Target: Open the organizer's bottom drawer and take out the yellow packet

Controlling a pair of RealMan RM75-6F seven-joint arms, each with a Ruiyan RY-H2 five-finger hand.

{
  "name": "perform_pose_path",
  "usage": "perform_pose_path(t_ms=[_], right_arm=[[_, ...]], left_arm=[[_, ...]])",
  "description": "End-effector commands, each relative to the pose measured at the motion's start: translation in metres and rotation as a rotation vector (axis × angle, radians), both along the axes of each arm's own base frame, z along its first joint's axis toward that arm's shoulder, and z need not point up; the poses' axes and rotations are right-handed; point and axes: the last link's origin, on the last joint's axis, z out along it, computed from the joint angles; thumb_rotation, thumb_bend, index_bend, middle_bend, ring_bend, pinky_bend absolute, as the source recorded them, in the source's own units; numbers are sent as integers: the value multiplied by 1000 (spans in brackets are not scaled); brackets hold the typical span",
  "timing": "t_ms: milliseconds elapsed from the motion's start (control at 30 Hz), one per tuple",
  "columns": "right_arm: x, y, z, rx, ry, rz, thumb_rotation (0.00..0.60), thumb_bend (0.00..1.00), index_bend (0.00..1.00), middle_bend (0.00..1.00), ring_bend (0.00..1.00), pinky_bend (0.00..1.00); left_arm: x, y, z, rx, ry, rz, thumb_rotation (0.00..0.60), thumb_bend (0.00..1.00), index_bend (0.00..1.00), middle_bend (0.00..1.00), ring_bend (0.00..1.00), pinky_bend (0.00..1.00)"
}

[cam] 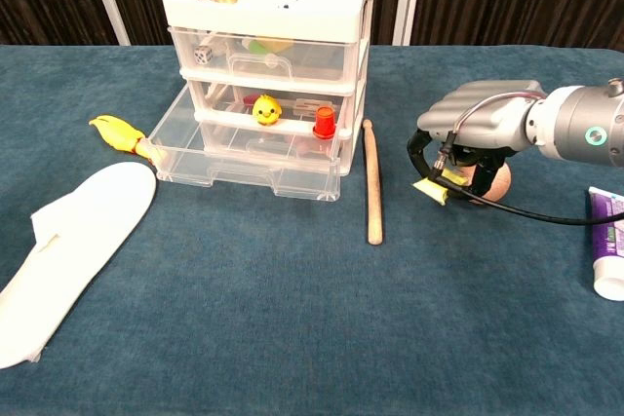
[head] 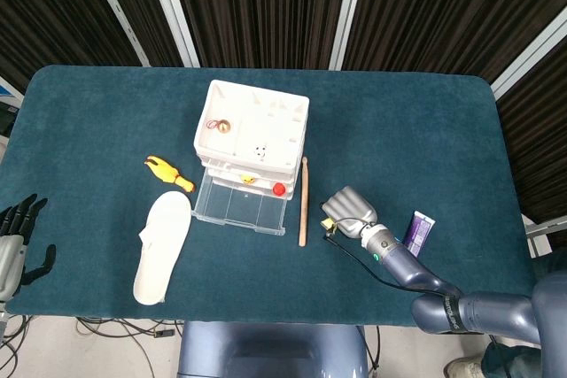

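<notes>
R robot hand (cam: 466, 143) grasping yellow packet (cam: 430, 188) low over worktop (cam: 292, 319); bottom drawer (cam: 244, 165) open to its left; L robot hand (head: 16, 235) released.

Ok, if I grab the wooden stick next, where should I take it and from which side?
Grip the stick near its middle, from above, fingers across its width. It lies flat, long and thin, with bare cloth on both sides there; its far end sits close to the organizer.
</notes>
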Motion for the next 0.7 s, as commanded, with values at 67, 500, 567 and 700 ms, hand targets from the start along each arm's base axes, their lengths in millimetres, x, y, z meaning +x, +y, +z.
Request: perform_pose_path(t_ms=[67, 500, 567, 700], right_arm=[[-1, 0, -4, 7, -2, -8, 600, 505, 625, 1000, 1000, 1000], [-2, 1, -2, 3, 27, -32, 600, 174, 253, 1000, 1000, 1000], [-2, 2, 1, 0, 34, -36, 600, 174, 236, 1000, 1000, 1000], [2, 3, 12, -17, 17, -54, 600, 174, 226, 1000, 1000, 1000]], left_arm=[[0, 0, 0, 0, 0, 1, 600, 465, 30, 0, 0, 0], [0, 0, 0, 1, -2, 0, 600, 466, 30, 0, 0, 0], [0, 0, 0, 1, -2, -1, 600, 466, 30, 0, 0, 0], [0, 0, 0, 1, -1, 0, 600, 465, 30, 0, 0, 0]])
